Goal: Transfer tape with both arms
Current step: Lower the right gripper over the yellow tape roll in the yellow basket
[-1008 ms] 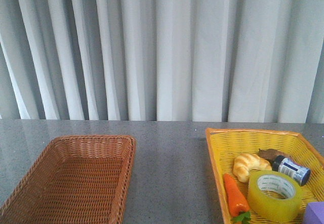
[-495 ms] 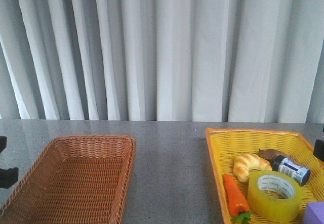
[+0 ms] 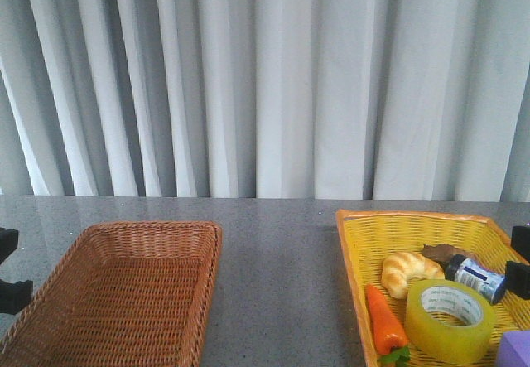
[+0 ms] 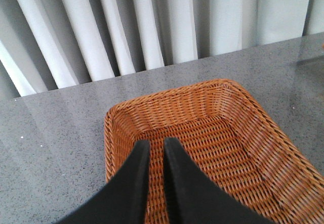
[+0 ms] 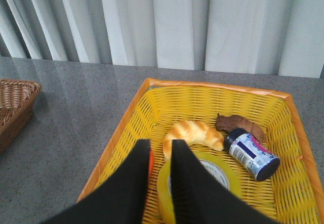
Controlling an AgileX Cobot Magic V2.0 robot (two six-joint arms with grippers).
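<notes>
The left gripper hangs above the brown wicker basket, its two black fingers nearly closed with only a thin gap, holding nothing. The right gripper hovers over the yellow basket, fingers likewise drawn narrow and empty. Directly beneath it lies the tape, flat in the yellow basket's near part. Beside the tape sit an orange carrot, a croissant, a small dark bottle and a brown object.

Nothing readable: print on tape core and small bottle label, lower right, too blurred.
</notes>
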